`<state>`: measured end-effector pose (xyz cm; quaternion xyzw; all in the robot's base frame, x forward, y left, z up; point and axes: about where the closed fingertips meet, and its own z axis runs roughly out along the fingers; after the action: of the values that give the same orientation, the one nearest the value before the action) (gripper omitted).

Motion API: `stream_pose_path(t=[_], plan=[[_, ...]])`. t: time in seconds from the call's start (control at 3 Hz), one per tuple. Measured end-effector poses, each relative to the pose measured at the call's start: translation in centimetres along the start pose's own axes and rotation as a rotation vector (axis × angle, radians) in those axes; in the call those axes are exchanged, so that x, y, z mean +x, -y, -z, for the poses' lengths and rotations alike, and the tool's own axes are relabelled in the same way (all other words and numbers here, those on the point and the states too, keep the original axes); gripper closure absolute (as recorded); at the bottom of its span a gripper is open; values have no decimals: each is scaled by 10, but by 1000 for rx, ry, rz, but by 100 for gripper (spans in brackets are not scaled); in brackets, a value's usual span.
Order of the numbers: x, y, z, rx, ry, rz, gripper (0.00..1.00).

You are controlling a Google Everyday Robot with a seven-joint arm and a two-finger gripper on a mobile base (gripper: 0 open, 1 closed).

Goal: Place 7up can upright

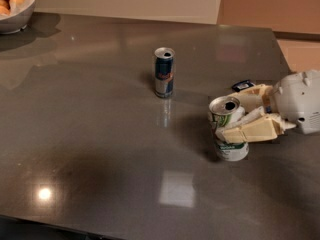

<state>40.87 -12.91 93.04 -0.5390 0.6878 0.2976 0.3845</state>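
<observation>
The claw (234, 118) clasps the near-upright 7up can (231, 150), green lettering unreadable, apart from a blue-and-silver can (164, 74).

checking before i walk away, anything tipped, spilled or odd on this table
Nothing is spilled or damaged. At the right of the table, the 7up can seems to lean slightly left at its top, with the tool clamped around it. The blue can stands upright.

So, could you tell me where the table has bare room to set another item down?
The widest bare stretch is the left half of the table, between the bowl and the near edge, left of the blue can. The right side is crowded: the gripper is closed around the 7up can.
</observation>
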Motion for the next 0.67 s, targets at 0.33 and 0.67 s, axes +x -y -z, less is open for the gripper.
stream_pose_path(t=[0.33,0.67], plan=[[7,-1,3,-5,73,35,100],[9,-3,4,-26,150,80,100]])
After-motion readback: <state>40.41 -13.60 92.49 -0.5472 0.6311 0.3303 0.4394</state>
